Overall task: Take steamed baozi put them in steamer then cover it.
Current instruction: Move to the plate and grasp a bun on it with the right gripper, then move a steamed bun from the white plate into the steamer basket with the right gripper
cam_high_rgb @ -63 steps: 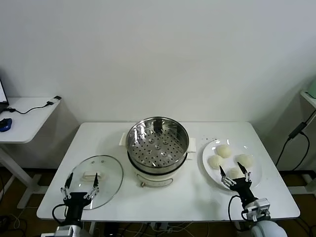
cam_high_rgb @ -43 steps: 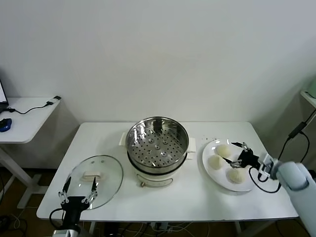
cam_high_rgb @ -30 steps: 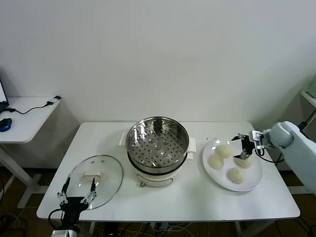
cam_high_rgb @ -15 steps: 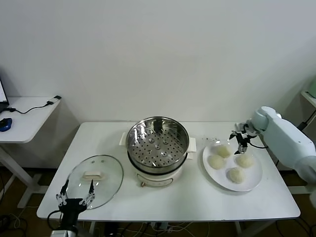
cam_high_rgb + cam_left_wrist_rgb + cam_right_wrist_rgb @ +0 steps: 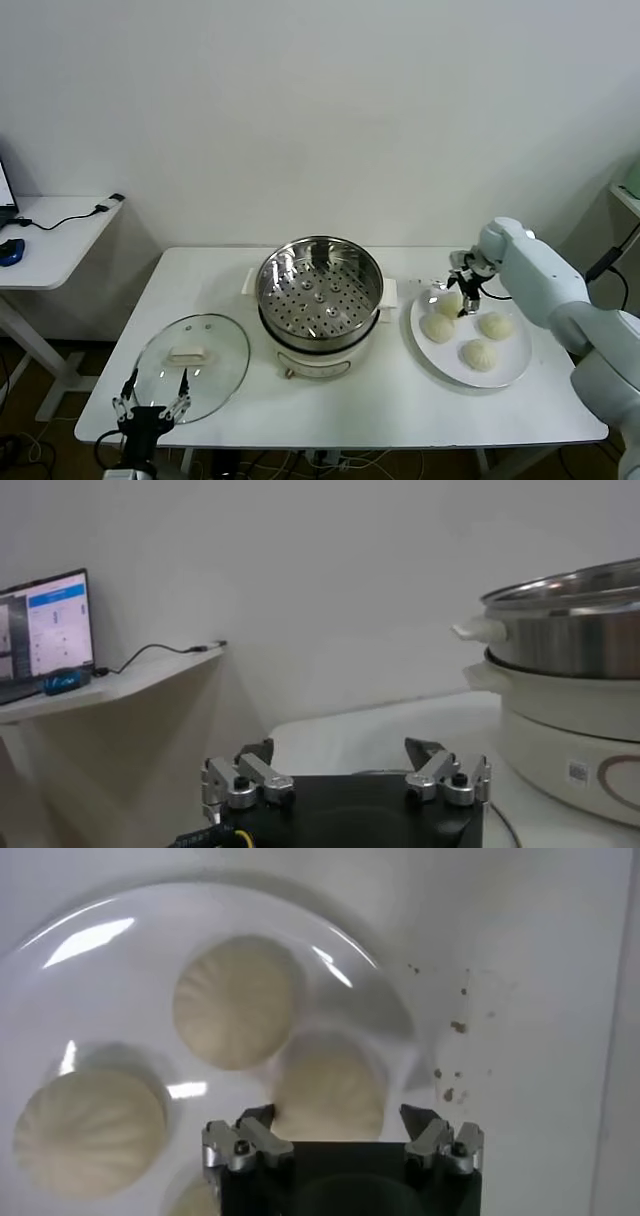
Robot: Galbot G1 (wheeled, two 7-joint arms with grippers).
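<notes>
Several cream-white baozi lie on a white plate [image 5: 512,352] right of the steamer [image 5: 320,290], a shiny steel pot with a perforated floor and nothing in it. My right gripper [image 5: 462,289] hangs open just over the bun at the plate's far left [image 5: 450,304]. In the right wrist view that baozi [image 5: 330,1088] sits between the spread fingers [image 5: 255,1120], untouched, with another bun [image 5: 238,1000] beyond it. The glass cover [image 5: 192,365] lies flat left of the steamer. My left gripper [image 5: 150,408] stays open and empty at the table's front edge, below the cover.
The steamer's cream base [image 5: 580,742] rises close by in the left wrist view. A side desk [image 5: 50,225] with a laptop [image 5: 45,620] stands left of the table. Dark crumbs [image 5: 455,1028] dot the tabletop beside the plate [image 5: 120,958].
My right arm has swung from the plate's right side across to its far-left bun and lowered over it. The left gripper has drifted slightly back toward the table's front edge.
</notes>
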